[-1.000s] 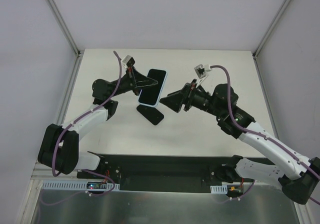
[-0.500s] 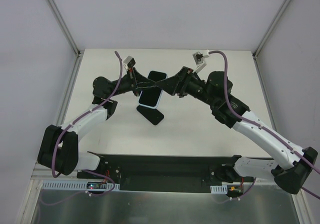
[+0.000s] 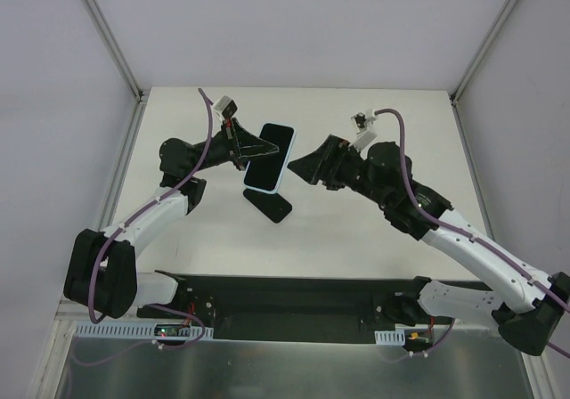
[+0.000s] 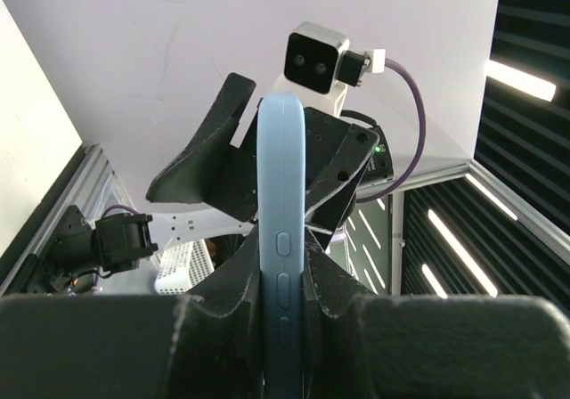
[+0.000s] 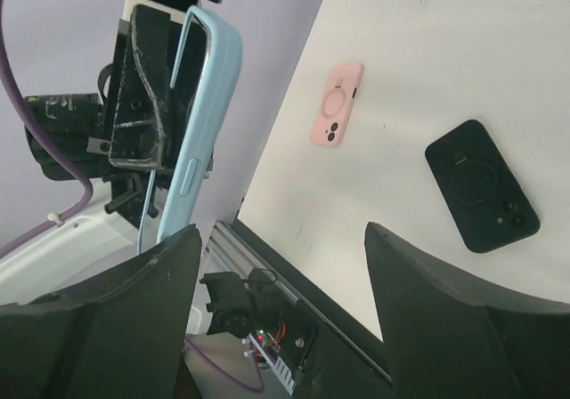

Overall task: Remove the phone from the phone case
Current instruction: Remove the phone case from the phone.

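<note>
Left end effector (image 3: 247,148) was clamped on the slim light-blue cased phone (image 3: 270,157), raised off the white counter (image 3: 374,230). Right end effector (image 3: 307,169), spread apart, stood beside the phone; peeling one case corner first was advised.

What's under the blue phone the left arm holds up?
A black case on the table, its far corner covered by the phone; a pink case shows only in the right wrist view.

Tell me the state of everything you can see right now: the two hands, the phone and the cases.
phone: inside its blue case, held off the table.
left hand: shut on the phone.
right hand: open, apart from the phone.
black case: flat on the table.
pink case: flat on the table.
</note>
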`<state>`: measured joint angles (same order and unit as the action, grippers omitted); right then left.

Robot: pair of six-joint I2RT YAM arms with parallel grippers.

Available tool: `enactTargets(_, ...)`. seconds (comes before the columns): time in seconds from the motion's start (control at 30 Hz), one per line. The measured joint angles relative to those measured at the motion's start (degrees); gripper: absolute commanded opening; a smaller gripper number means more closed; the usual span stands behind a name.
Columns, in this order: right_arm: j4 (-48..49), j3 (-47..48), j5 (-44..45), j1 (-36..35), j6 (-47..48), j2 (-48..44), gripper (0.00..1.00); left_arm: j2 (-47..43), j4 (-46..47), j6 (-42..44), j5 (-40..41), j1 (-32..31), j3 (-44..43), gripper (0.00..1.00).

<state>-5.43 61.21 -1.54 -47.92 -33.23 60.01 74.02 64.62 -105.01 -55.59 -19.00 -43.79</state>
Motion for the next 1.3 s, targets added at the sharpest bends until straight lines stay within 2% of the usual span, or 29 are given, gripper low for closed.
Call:
enactTargets(0.4,2.4,-0.7,-0.6,-2.0,-0.1,1.1,0.7,-0.5,0.1,0.0,0.0,0.3,-0.1,0.0)
enactTargets(0.7,4.9,-2.7,2.0,-3.0,-0.2,-3.7,0.72,-0.5,0.1,0.0,0.0,0.4,-0.1,0.0)
enactTargets(0.97,7.0,0.7,0.4,-3.5,-0.3,2.5,0.71,-0.6,0.1,0.0,0.0,0.4,-0.1,0.0)
enactTargets(1.0,7.2,1.0,0.1,-3.5,-0.4,3.4,0.69,-0.7,0.0,0.0,0.0,0.4,-0.1,0.0)
enactTargets(1.07,7.8,1.1,-0.4,-3.5,-0.8,4.6,0.56,-0.8,-0.1,0.2,-0.1,0.4,-0.1,0.0)
enactTargets(1.1,8.3,1.2,-0.9,-3.5,-1.1,5.1,0.44,-0.8,-0.4,0.5,-0.3,0.5,-0.1,0.0)
enactTargets(1.17,9.2,1.5,-1.0,-3.7,-1.3,5.4,0.31,-0.8,-0.7,0.5,-0.3,0.8,-0.1,0.0)
enactTargets(1.2,9.9,1.6,-1.5,-3.8,-1.8,5.4,0.18,-0.8,-0.7,0.8,-0.3,0.9,-0.1,0.0)
enactTargets(1.3,10.9,1.6,-1.5,-4.1,-2.9,5.2,0.01,-0.8,-0.8,1.1,-0.3,1.1,-0.1,0.0)
